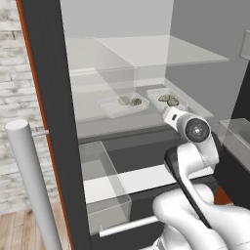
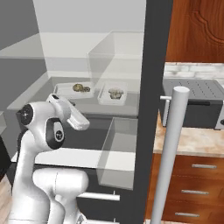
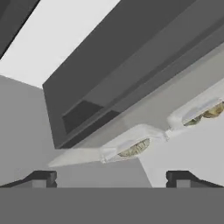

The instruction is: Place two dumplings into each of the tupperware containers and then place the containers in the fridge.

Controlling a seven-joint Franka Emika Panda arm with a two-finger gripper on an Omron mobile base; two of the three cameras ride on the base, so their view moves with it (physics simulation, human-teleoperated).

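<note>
Pale grey walls and glass shelves are lining the inside of the tall dark grey fridge (image 1: pixel 53 97), which is standing open with its long silver bar handle (image 1: pixel 29 180) showing close to the left base camera. On the middle glass shelf (image 1: pixel 93 110), two shallow pale grey translucent tupperware containers are sitting side by side, close together but apart. The left container (image 1: pixel 122 104) is holding two small lumpy grey-tan dumplings (image 1: pixel 130 101), and the right container (image 1: pixel 165 100) is holding two more dumplings (image 1: pixel 170 100). In the right base view the same two trays (image 2: pixel 73 89) (image 2: pixel 113 93) are lying on the shelf with their lumps inside, behind a clear upright panel. A clear drawer (image 1: pixel 105 185) is sitting lower down, below the shelf.

The white arm is reaching toward the shelf, its hand just in front of the right container. In the hand view, the gripper (image 3: pixel 111 177) is standing wide open, its two dark fingertips (image 3: pixel 43 177) far apart and holding nothing, while both containers are lying ahead of it on the shelf. To the right of the fridge, reddish-brown wooden cabinets (image 2: pixel 192 30) are hanging above a speckled table (image 2: pixel 192 140).
</note>
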